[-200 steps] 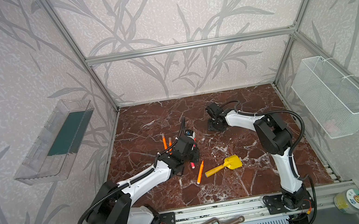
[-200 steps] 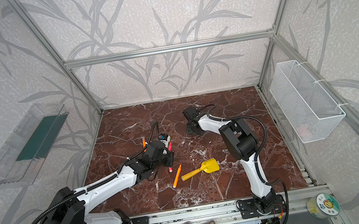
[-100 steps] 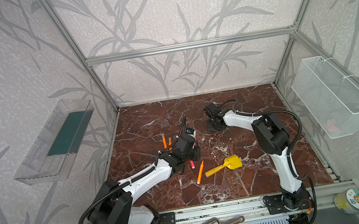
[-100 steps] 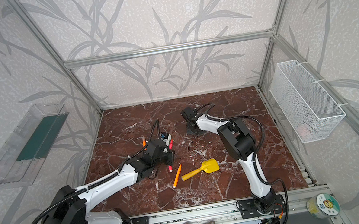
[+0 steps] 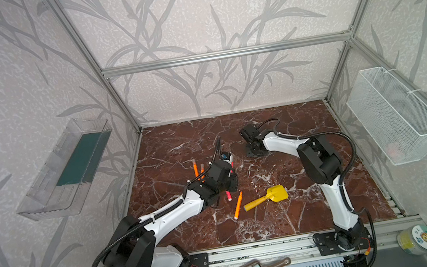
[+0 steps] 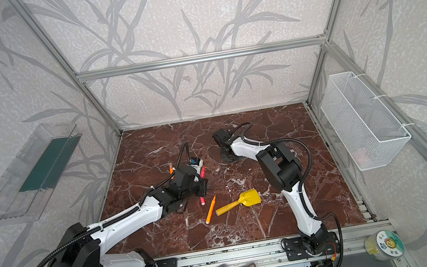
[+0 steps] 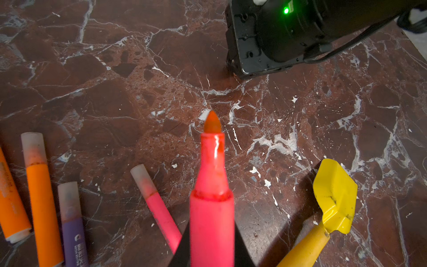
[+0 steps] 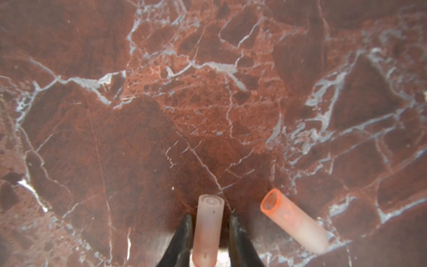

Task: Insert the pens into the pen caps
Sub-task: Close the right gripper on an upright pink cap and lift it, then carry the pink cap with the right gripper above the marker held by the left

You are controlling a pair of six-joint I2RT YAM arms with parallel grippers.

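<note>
Left wrist view: the left gripper clamps an uncapped pinkish-red pen, its orange-stained felt tip bare, at mid-table. Farther back, the right gripper stands narrow around a pale translucent pen cap lying on the marble table. It is not yet squeezing the cap.

Polished marble-look worktop, red-brown, white-veined, pitted in spots. Glossy plastic on pink pen, centre bottom; matt felt tip. Frosted translucent plastic for pen caps. Shiny, scuffed yellow shovel, lower right. White wire-mesh basket at right; clear plastic tray at left; brushed metal frame.
</note>
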